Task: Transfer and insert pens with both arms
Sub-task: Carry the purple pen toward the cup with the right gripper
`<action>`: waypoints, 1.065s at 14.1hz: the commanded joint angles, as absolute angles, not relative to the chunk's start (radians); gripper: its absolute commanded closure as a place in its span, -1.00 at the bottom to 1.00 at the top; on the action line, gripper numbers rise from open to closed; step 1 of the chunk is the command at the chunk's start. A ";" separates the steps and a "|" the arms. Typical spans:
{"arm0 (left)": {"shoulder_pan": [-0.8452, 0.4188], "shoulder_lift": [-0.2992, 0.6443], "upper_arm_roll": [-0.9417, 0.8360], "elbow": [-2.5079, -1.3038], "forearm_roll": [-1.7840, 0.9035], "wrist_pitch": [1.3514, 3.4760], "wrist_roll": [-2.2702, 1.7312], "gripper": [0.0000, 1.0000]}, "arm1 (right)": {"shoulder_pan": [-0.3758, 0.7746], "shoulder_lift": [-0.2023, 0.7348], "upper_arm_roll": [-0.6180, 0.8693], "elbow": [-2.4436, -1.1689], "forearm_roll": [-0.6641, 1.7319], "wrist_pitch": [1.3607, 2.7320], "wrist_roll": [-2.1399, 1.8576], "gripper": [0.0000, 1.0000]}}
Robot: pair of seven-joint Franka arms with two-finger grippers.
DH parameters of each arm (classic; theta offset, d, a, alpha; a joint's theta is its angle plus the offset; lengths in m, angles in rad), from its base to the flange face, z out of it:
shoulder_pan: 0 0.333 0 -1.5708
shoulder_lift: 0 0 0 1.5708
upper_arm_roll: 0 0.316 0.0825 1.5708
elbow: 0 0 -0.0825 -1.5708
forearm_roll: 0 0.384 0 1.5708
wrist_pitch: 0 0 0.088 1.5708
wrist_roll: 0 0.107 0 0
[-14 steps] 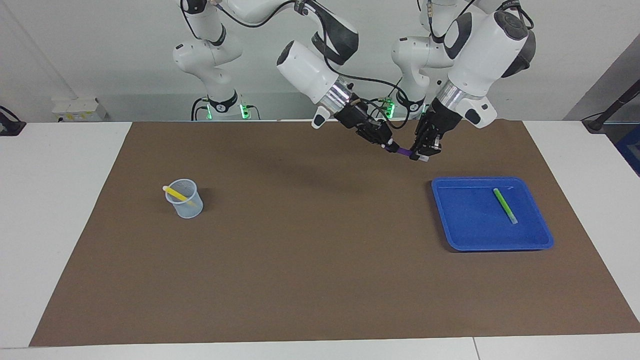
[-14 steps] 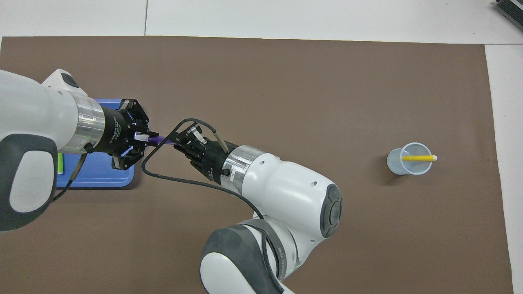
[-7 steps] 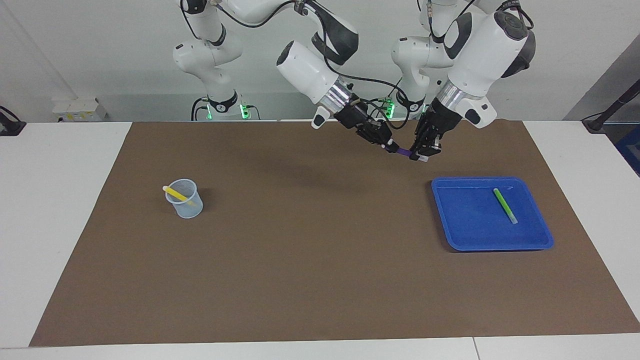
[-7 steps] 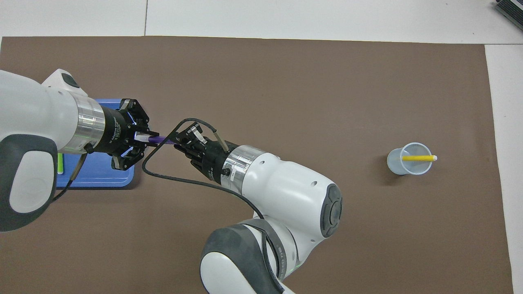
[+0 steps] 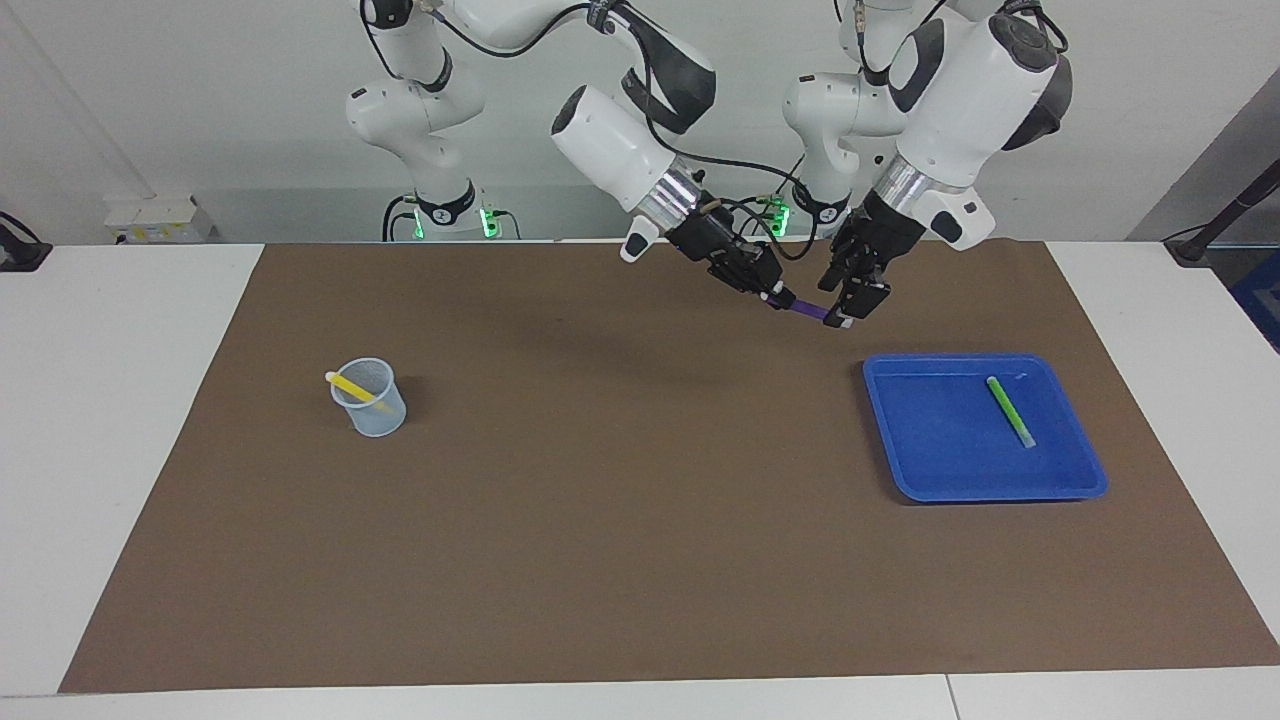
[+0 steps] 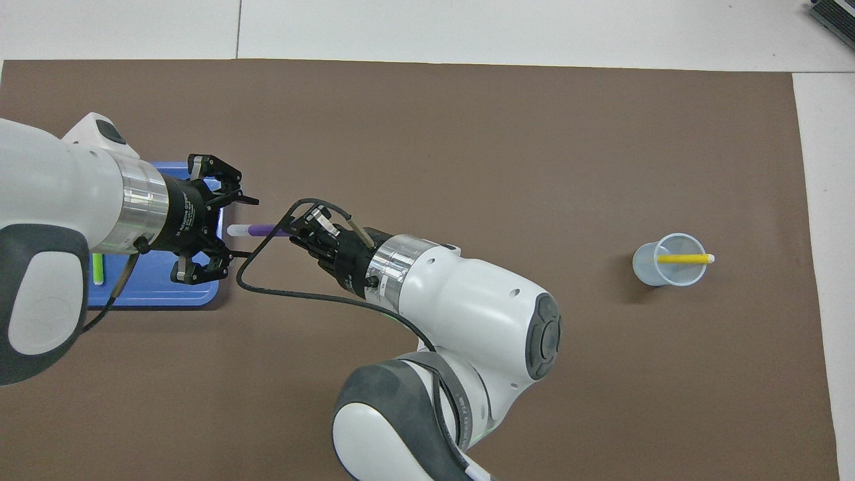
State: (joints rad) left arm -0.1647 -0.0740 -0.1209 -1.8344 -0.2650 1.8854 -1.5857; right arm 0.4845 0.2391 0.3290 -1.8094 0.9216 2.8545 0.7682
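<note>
Now, purple pen (image 6: 262, 230): slim smooth barrel, whitish cap, held in air over brown mat (image 5: 620, 520).
Right gripper (image 6: 302, 235): clamped on its purple end.
Left gripper (image 6: 230, 228): fingers (image 6: 244, 199) spread either side of cap, not touching.
Green pen (image 5: 1010, 411): flat in glossy blue tray (image 5: 925, 475), rounded raised rim.
Yellow pen (image 5: 352, 386): leaning in clear plastic cup (image 5: 375, 418), right arm's end.
Room: wide bare matte mat between cup and tray.

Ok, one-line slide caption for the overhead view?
Handover: right pincer holds the purple pen; left pincer open around its cap.
</note>
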 commanded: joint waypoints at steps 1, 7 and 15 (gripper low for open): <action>-0.173 -0.107 -0.109 -1.865 -0.279 1.873 -1.536 -0.35 | 0.417 0.232 0.333 -1.810 0.931 2.711 0.610 1.00; -0.109 -0.161 -0.100 -1.951 -0.279 1.830 -1.081 -0.32 | 0.298 0.190 0.327 -1.858 0.763 2.432 0.333 1.00; 0.164 -0.187 -0.097 -1.991 -0.278 1.778 -0.370 -0.27 | 0.054 0.129 0.328 -1.830 0.342 1.933 -0.136 1.00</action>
State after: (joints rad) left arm 0.0972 -0.1537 -0.0899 -1.9577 -0.2649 1.7896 -0.5095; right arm 0.1221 0.1709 0.3170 -1.8215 0.4008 2.0229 -0.0186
